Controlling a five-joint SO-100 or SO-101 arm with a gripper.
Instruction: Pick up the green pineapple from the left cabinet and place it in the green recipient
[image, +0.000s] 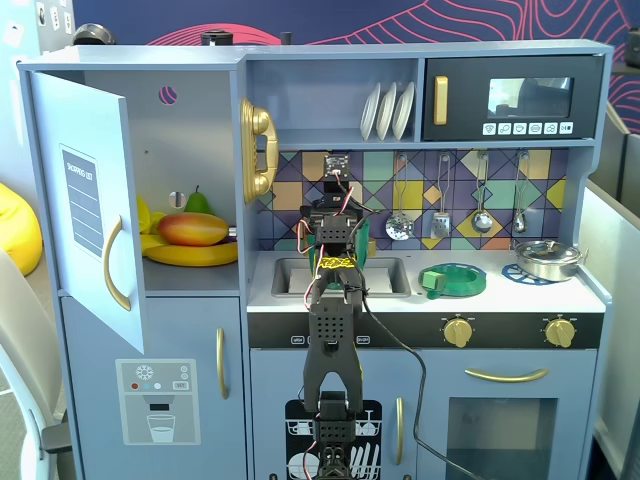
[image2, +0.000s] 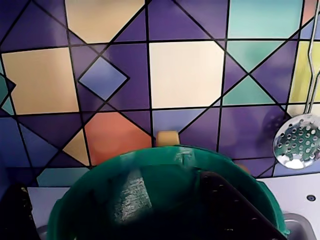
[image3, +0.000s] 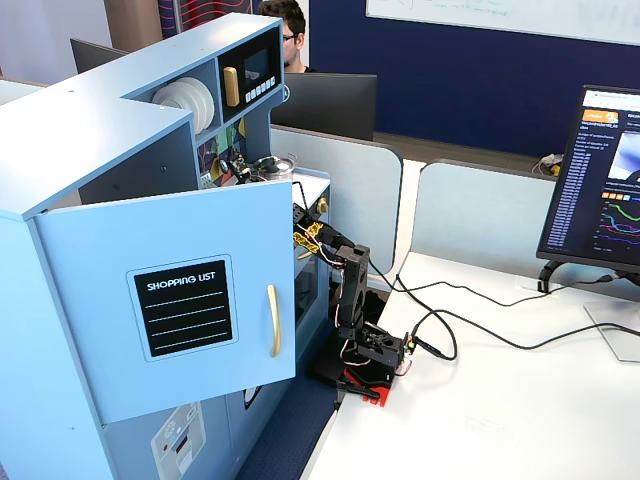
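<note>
Gripper (image: 336, 207) shown poised above pot (image2: 165, 152), which stands at sink (image: 388, 276) on counter (image: 520, 296), approx. centre of fixed view. Both dark fingers are seen in wrist view, one lower right, over pot's mouth; the other is at lower left edge, and the gripper is partly open. Pineapple is not positively identified: a pale, bumpy, blurred patch inside pot, left of right-hand finger, may be it, but resolution is insufficient. Cabinet (image: 190, 130), door (image: 85, 200) swung open, is seen to hold mango (image: 192, 228), bananas (image: 190, 256) and pear (image: 198, 202) only; no pineapple is visible there.

Handling (judged): a small toy fruit, prob. light and rigid, not fragile. Bumpy skin should give grip, but the oval body may be squeezed out of a pinch set off-centre. Hold is best taken across the widest part of body, jaws on opp. flanks; the leafy crown is to be avoided as too thin. A short drop into pot should be tolerated.
</note>
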